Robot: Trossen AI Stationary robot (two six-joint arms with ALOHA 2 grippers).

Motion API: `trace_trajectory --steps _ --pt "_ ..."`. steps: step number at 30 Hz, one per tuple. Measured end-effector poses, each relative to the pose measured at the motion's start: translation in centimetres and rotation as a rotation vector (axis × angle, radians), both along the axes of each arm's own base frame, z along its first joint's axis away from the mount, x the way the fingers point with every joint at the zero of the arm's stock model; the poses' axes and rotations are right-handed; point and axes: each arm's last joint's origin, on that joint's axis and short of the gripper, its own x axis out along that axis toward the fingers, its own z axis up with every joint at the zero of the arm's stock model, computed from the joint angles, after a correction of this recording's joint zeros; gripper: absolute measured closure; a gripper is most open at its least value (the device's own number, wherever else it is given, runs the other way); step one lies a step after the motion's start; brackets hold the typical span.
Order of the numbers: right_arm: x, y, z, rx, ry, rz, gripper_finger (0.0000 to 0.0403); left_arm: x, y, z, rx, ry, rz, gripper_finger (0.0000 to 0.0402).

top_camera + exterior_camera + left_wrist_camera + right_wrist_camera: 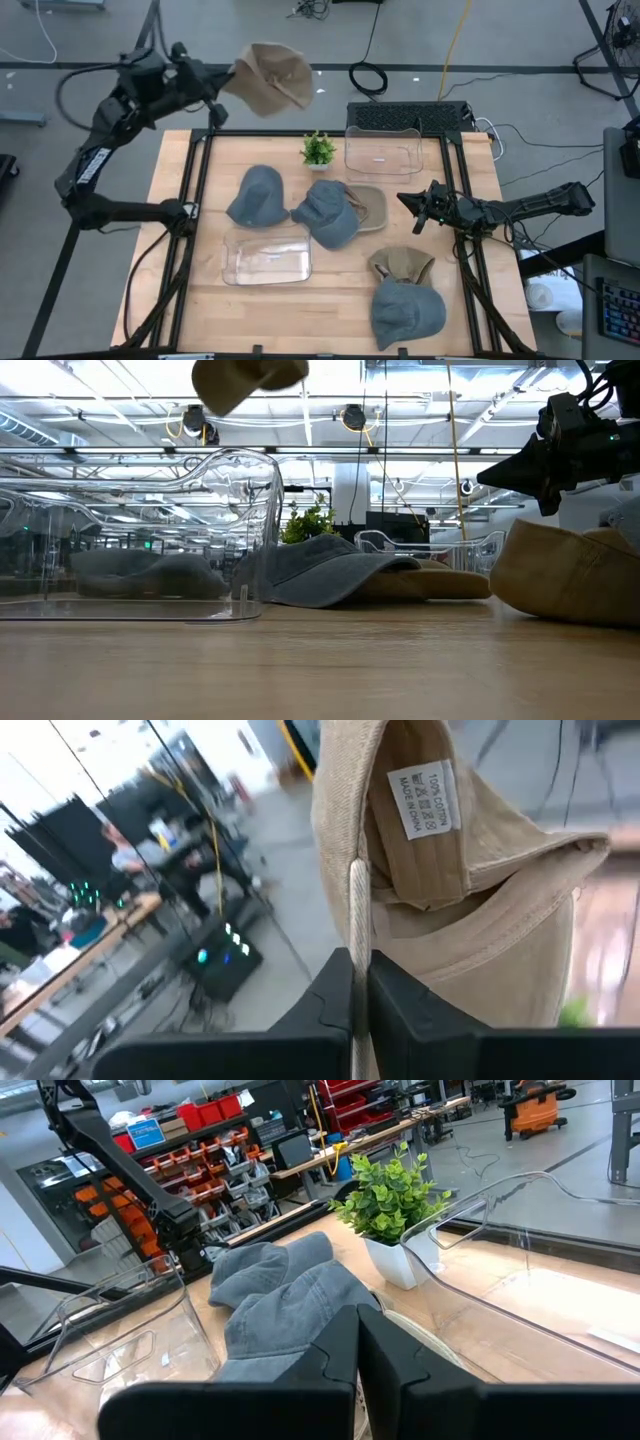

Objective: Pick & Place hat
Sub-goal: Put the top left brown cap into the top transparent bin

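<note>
Now the left pincer is clenched on the brim edge of a tan cotton baseball cap, holding it high in the air beyond the far left corner of the wooden desk, off the desk surface altogether. The left wrist view shows its fingers pressed together on a thin fold of fabric just below the sewn label, so the hold looks narrow and the hat hangs loose from it.

The right pincer waits shut and empty over the right side of the desk, near a clear plastic tray at the far right.

Where the hat belongs is not certain; a second clear plastic tray sits empty at the near left, and the far tray looks empty as well. To carry well, the arm should probably swing back over the desk slowly, since a fast turn could shake the dangling cloth free. It should pass above the small green potted plant and the grey denim caps lying mid-desk, lower until the hat sags into the tray, and only then let go.
</note>
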Motion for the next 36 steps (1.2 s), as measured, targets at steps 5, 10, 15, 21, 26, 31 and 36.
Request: trace_trajectory --steps 5,10,15,21,26,31,36 --pt "0.0 0.0 0.0 0.000 0.000 0.000 0.0403 -0.8 -1.9 1.3 -0.011 -0.155 -0.046 0.0391" --pt "0.0 0.0 0.0 0.000 0.000 0.000 0.0403 -1.9 -4.0 2.6 -0.052 -0.332 -0.111 0.0391" --pt "0.0 0.0 0.0 0.000 0.000 0.000 0.0403 -3.0 -5.9 3.4 -0.110 -0.457 -0.194 0.0391" --pt "0.0 0.0 0.0 0.000 -0.001 0.000 0.0403 -3.9 -7.3 4.1 -0.131 -0.542 -0.270 0.0391" --pt "0.0 0.0 0.0 0.000 0.000 0.000 0.0403 -3.5 -7.5 4.7 -0.135 -0.609 -0.322 0.0391" --pt "0.0 0.0 0.0 0.000 0.000 0.000 0.0403 -0.9 -7.2 4.8 -0.169 -0.639 -0.383 0.0392" --pt "0.0 0.0 0.0 0.000 0.000 0.000 0.0403 3.0 -6.7 4.3 -0.192 -0.625 -0.395 0.0392"
